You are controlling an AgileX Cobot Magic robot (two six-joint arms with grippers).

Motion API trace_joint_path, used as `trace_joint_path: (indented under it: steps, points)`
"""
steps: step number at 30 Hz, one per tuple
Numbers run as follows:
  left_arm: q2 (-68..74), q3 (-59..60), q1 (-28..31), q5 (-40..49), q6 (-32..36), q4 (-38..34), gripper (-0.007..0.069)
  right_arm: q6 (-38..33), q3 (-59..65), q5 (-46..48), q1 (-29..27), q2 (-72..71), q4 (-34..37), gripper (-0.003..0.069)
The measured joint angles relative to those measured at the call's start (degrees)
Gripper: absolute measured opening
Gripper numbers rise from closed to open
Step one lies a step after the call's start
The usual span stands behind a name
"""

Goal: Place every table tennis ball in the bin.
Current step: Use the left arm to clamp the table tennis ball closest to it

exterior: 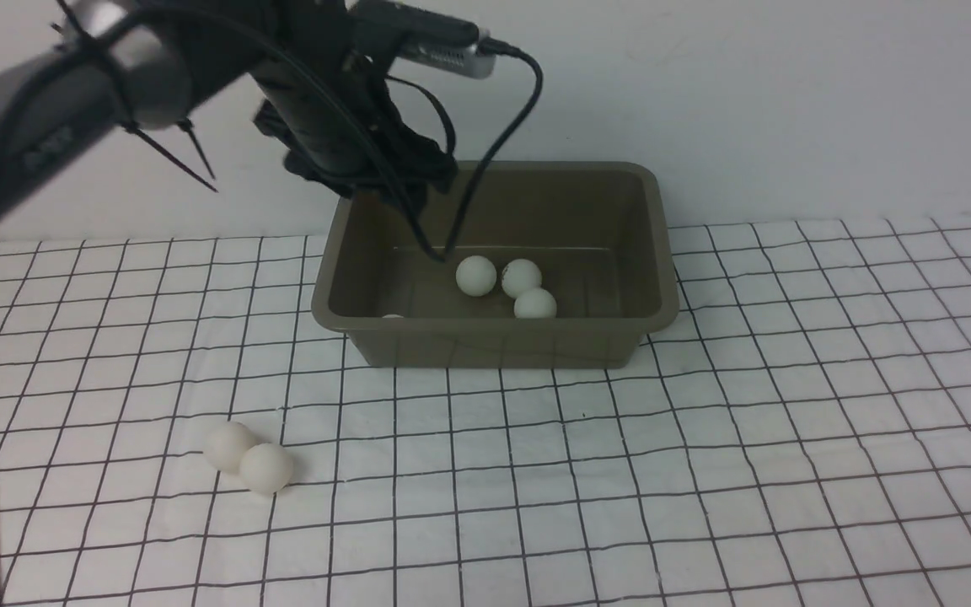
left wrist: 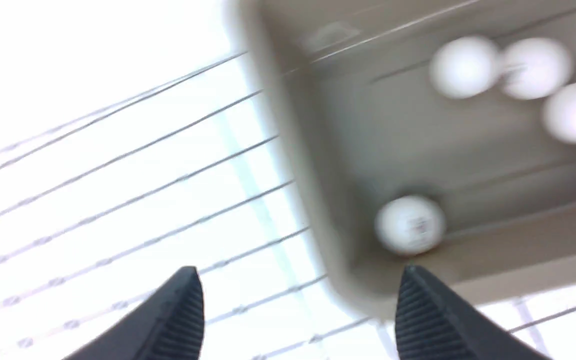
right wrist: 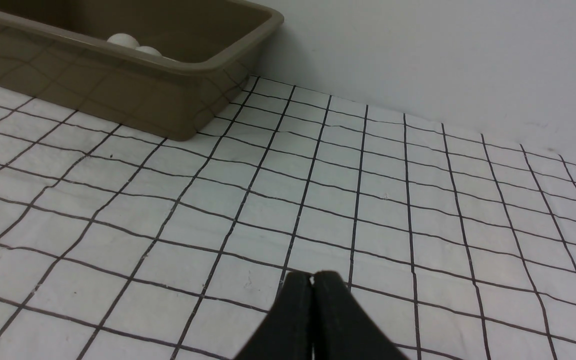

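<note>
Plain white wall [exterior: 789,84] at the back, and a white cloth with a black grid [exterior: 789,421] across the whole table. Against that wall sits the rectangular olive-brown plastic bin [exterior: 494,346], mouth up, with its long axis running left to right along the wall.

The black left arm [exterior: 47,126] reaches over the bin's far-left corner. The left gripper [left wrist: 298,280] hangs above that end with its jaws wide apart and nothing between them. A black cable [exterior: 485,177] loops down in front of the bin. The right gripper [right wrist: 312,280] sits low over bare cloth to the right, jaws pressed together.

Four small matte white table tennis balls are inside the bin. Three cluster near the middle [exterior: 521,277], and the fourth ball [left wrist: 410,225] is tucked in the near-left corner. Two more lie on the cloth at front left, the nearer ball [exterior: 265,468] touching the farther ball [exterior: 230,445]. The balls are round, so they have no axis of their own, but this pair lines up diagonally from far-left to near-right.

By my read, the left arm's next job is that pair. It should rise clear of the rim first, then come straight down on the nearer ball. Setting the fingers across the pair's line should keep them from nudging the neighbour into a roll.
</note>
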Motion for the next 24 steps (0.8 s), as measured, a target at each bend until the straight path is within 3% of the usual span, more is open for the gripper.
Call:
trace_joint_path:
  steps: [11,16,24]
  points:
    - [-17.70,30.94,4.72,-5.98,-10.26,3.15,0.0459,0.00,0.00,0.00,0.00,0.00,0.00,-0.0018]
    - [-19.56,47.65,4.72,-17.94,-17.17,2.26,0.0459,0.00,0.00,0.00,0.00,0.00,0.00,-0.0018]
    - [-16.76,51.82,4.86,-29.14,-22.26,2.11,0.0459,0.00,0.00,0.00,0.00,0.00,0.00,-0.0018]
